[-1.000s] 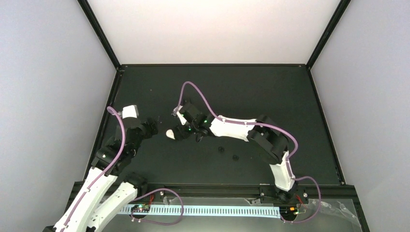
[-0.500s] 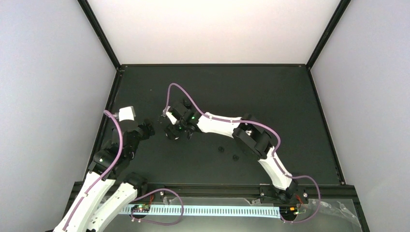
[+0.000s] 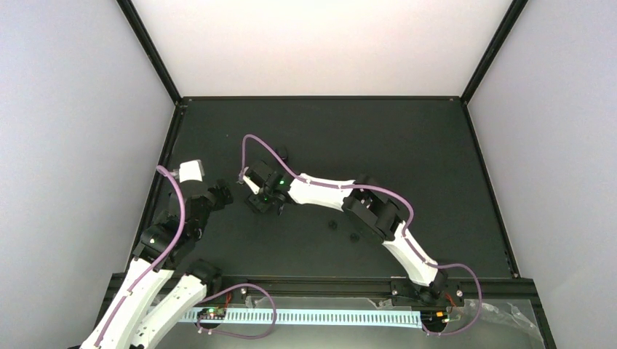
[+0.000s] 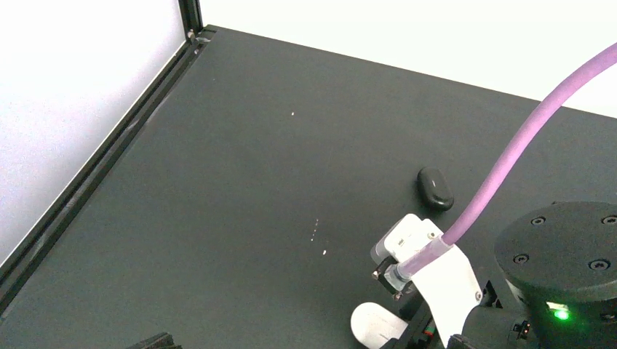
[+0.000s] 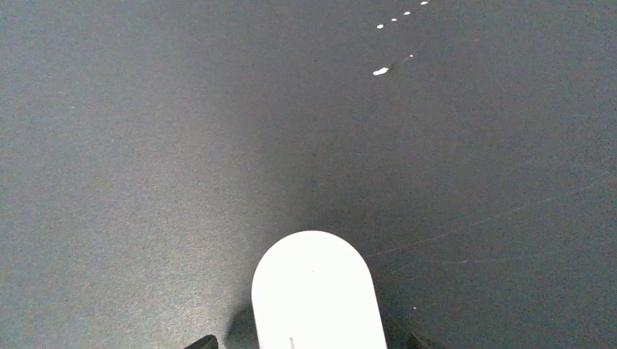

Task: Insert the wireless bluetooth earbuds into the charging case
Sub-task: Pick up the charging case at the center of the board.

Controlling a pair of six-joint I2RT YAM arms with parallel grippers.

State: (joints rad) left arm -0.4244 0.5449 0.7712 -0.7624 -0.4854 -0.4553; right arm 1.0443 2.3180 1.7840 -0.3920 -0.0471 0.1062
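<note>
A white oval charging case (image 5: 316,291) lies shut on the black table. My right gripper (image 5: 309,342) is straight over it, with a dark fingertip on each side and a small gap between each tip and the case. The left wrist view shows the same white case (image 4: 375,325) beneath the right wrist. In the top view the right gripper (image 3: 259,201) hides it. Two tiny dark earbuds (image 3: 332,225) (image 3: 355,237) sit near the right forearm. My left gripper (image 3: 222,195) hovers open and empty to the left of the case.
A black oval case (image 4: 435,187) lies shut further back, also visible from above as the black case (image 3: 282,153). A few white specks (image 4: 324,252) dot the table. The raised black table rim (image 4: 109,156) runs along the left side.
My right arm has swung left until its gripper covers the white case, and its jaws have narrowed around it. My left arm has drawn back slightly toward the left.
</note>
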